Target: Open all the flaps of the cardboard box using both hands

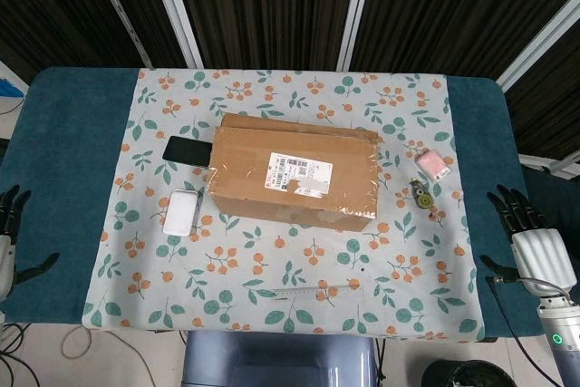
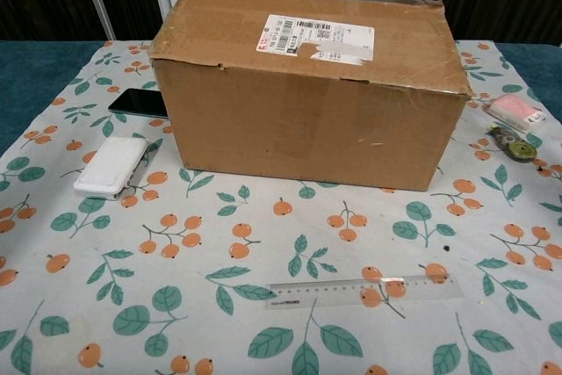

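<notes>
1. The cardboard box (image 1: 294, 177), flaps closed and taped, sits mid-bench.
2. The left robot hand (image 1: 7, 233) hangs empty, fingers spread, off the bench's left edge.
3. The right robot hand (image 1: 530, 233) likewise, at the right edge.

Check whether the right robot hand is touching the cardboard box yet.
Apart. In the head view the right robot hand sits past the floral cloth's edge, with cloth showing between it and the cardboard box.
</notes>
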### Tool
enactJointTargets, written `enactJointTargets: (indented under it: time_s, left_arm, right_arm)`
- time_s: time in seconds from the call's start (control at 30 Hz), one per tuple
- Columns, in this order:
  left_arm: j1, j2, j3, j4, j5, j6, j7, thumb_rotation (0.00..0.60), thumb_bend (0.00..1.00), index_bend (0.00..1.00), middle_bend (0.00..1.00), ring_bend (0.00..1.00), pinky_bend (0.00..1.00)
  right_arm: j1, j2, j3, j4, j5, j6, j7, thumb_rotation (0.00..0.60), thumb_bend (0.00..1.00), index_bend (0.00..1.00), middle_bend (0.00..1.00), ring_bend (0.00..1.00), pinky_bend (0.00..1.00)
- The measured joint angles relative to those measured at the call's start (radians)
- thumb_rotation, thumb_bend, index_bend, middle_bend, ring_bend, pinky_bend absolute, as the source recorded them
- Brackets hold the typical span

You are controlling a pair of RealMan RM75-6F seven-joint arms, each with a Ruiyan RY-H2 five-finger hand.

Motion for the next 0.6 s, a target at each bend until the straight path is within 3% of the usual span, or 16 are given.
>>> enactJointTargets:
  time_s: [0.6]
  left_arm:
    - [0.001, 0.003, 0.013, -0.003, 0.02, -0.003, 0.013, 0.6, 0.04, 0.0, 0.0, 0.0, 0.0]
  right_arm:
    - [0.006, 0.0, 0.008, -0.046, 0.045, -0.043, 0.003, 0.6, 0.2, 0.0, 0.0, 0.01, 0.23]
